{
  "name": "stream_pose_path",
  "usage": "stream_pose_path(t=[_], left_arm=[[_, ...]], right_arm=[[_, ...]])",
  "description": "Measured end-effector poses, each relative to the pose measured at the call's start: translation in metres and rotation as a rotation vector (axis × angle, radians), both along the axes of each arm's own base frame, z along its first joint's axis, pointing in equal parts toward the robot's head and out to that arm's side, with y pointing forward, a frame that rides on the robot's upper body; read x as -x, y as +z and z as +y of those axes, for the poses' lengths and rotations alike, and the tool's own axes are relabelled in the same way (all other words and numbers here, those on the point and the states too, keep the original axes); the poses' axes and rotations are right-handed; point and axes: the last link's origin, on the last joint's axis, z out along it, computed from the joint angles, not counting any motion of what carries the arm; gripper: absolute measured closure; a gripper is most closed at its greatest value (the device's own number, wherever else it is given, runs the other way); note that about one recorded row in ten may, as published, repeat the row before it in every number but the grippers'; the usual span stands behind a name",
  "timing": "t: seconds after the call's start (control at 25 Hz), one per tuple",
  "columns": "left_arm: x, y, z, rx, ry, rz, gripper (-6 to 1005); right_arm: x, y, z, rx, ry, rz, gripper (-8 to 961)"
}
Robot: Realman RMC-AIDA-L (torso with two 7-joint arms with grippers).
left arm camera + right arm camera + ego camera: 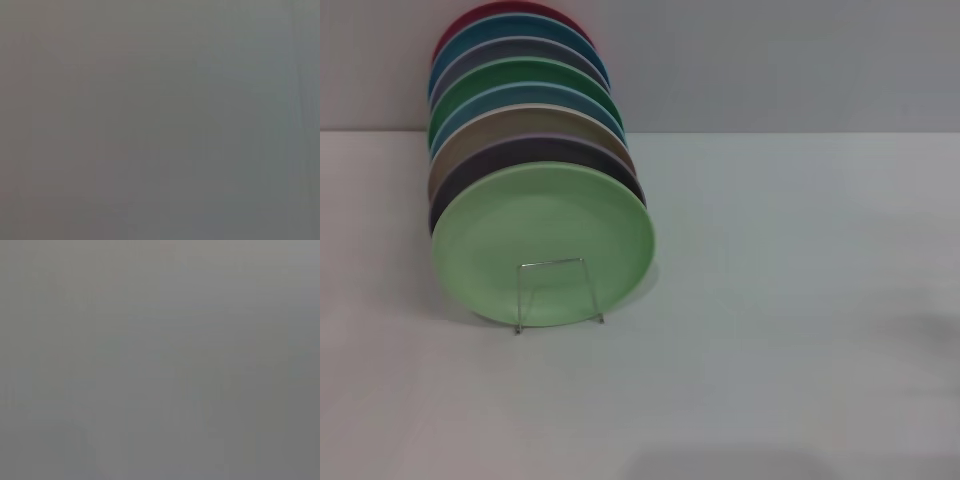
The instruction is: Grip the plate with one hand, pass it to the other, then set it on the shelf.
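Nearest the head camera, the rack's [558, 292] thin wire loop stands on the white table [800, 300], with the mint plate [542, 245] leaning upright behind it, face toward the camera and lower edge at the wire. Behind the plate a row of other plates [520, 110] stands on edge, running back toward the grey wall [770, 60]. Neither gripper appears in any view, so the state of their jaws cannot be told; both wrist views show only plain grey.

Mint-green plate [545, 240], silvery shelf [558, 292]
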Motion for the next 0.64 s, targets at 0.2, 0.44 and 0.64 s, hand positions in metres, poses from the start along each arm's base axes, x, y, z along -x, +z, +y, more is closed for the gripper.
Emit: stream_pose_path(t=[0.2,0.44,0.64], left_arm=[[-0.002,-0.008,0.006,0.054,0.004,0.016,275],[-0.009,-0.016,0.01,0.094,-0.016,0.071,275],[-0.014,-0.02,0.014,0.104,-0.013,0.156,275]], right_arm=[[-0.006,-0.005,0.009,0.019,-0.057,0.005,187],[-0.01,-0.008,0.012,0.031,-0.091,0.027,187],[-0.01,-0.009,0.011,0.039,-0.087,0.05,187]])
